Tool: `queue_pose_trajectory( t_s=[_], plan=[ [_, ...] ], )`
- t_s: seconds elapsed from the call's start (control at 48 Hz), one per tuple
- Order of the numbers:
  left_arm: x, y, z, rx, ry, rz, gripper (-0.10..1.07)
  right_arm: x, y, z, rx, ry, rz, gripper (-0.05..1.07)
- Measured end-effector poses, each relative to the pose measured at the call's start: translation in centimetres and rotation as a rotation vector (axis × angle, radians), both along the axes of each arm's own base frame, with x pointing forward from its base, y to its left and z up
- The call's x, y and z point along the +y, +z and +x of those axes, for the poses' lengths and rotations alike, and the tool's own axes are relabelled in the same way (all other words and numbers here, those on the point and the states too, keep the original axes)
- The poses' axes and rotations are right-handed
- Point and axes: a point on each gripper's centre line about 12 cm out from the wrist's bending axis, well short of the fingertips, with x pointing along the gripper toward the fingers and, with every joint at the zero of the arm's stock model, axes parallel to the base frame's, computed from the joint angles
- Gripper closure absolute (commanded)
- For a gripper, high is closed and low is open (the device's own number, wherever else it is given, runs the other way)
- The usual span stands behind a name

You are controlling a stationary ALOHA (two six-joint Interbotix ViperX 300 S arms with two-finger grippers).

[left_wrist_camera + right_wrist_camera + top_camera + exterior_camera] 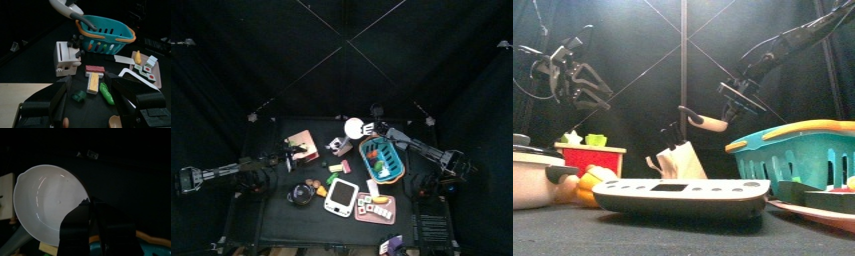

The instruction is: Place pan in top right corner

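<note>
Clearly the right hand [90,210] has the pan [50,203] in its grip: its two jaws are drawn narrowly together on the pan's rim, and the pale bowl fills the space just beyond them in the wrist view. From above, the pan [354,127] shows as a bright disc held aloft off the hand's tip, above the far part of the tabletop [271,215]. From the front it hangs well clear of everything, tilted, with its handle pointing away from the hand [734,97].

Just below and beside the hand sits the blue basket [381,160], and a white toaster-like toy [679,160] stands under the pan. Farther from the hand lie the white phone-like device [339,197] and a tray of toy food [376,208]. The left hand [254,178] is held raised at the opposite side; its jaws look spread, with nothing between them.

The step in hand seems to be the carry toward the top right corner [428,124], which lies to the right of the pan. To do it well, I would keep the pan high enough to clear the basket rim, level it before lowering, stay clear of the curtain poles, and let go only once the pan's base sits flat.
</note>
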Motion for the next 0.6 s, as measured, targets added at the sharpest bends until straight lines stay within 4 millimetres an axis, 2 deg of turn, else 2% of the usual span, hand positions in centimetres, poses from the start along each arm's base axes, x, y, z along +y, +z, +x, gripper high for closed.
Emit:
queue_pose_trajectory(
  t_s=[0.146, 0.292, 0.438, 0.604],
  plan=[
    [0.1, 0.0, -0.1, 0.0, 0.006, 0.001, 0.08, -2.3, -2.9, -0.6, 0.042, -0.049, 0.04, 0.58],
    [0.2, 0.0, -0.1, 0.0, 0.011, 0.0, 0.08, -3.8, -5.2, -0.3, 0.086, -0.072, 0.075, 0.58],
    [0.2, -0.2, -0.2, 0.006, 0.01, -0.001, 0.08, -4.2, -6.0, -0.2, 0.137, -0.086, 0.106, 0.58],
    [0.2, -0.3, -0.2, 0.007, 0.013, -0.003, 0.08, -3.9, -6.5, -1.1, 0.236, -0.111, 0.153, 0.58]
  ],
)
